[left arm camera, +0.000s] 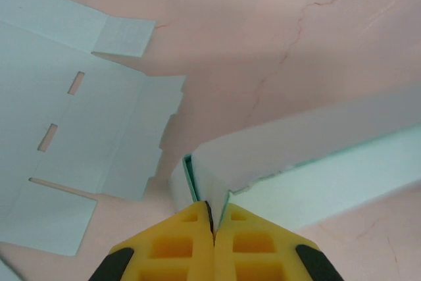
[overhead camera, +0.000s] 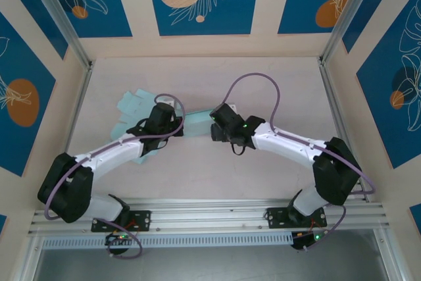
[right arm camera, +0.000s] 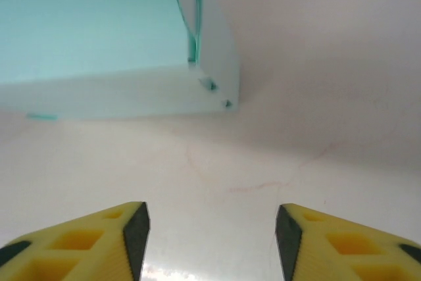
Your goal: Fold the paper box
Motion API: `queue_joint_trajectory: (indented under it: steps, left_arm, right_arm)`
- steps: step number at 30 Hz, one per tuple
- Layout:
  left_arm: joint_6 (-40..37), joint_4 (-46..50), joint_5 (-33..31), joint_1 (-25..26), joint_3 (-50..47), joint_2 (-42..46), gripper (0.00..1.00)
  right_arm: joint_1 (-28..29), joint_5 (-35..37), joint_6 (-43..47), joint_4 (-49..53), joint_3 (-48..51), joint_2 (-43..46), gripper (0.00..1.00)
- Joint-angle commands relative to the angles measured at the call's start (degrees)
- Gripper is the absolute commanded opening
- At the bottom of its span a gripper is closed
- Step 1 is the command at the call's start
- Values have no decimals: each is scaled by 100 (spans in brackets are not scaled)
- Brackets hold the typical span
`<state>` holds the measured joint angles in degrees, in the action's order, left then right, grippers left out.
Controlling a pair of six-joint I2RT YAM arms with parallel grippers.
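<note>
Left fingers pinch the paper box, seemingly its corner wall; right fingers spread wide.

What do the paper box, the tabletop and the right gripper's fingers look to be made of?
The paper box looks like thin matte card in pale teal, with sharp creases and die-cut slots and tabs. The table seems a hard pinkish sheet, perhaps laminate, with hairline cracks or scratches. On the right gripper, the fingers look like yellow moulded or printed plastic with hollow cells and dark tip pads.
</note>
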<state>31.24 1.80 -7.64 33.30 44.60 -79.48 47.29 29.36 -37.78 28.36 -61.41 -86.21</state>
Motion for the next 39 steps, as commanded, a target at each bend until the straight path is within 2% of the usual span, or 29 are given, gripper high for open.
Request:
queue_joint_trajectory:
  steps: [1, 6, 10, 21, 29, 32, 39]
  left_arm:
    - [89, 756, -144, 70, -321, -305, 0]
    - [56, 699, -160, 93, -251, -374, 0]
    - [-27, 698, -230, 155, -167, -469, 0]
    - [-159, 1079, -1160, 497, 398, -778, 0]
    - [-124, 1063, -1470, 671, 567, -979, 0]
    - [-89, 1044, -1490, 704, 592, -1034, 0]
    - [26, 1045, -1524, 775, 596, -1117, 0]
  right_arm:
    - [-56, -387, -151, 386, -284, 405, 63]
    - [-555, -867, -663, -97, -172, 607, 66]
    - [-1115, -1301, -901, -479, -333, 342, 68]
    - [-1768, -2299, -915, -871, -1018, -493, 78]
    - [-1718, -2433, -1165, -984, -703, -894, 78]
    - [-1680, -2488, -1314, -1170, -376, -906, 73]
    - [-1333, -1976, -1599, -1595, 346, -725, 72]
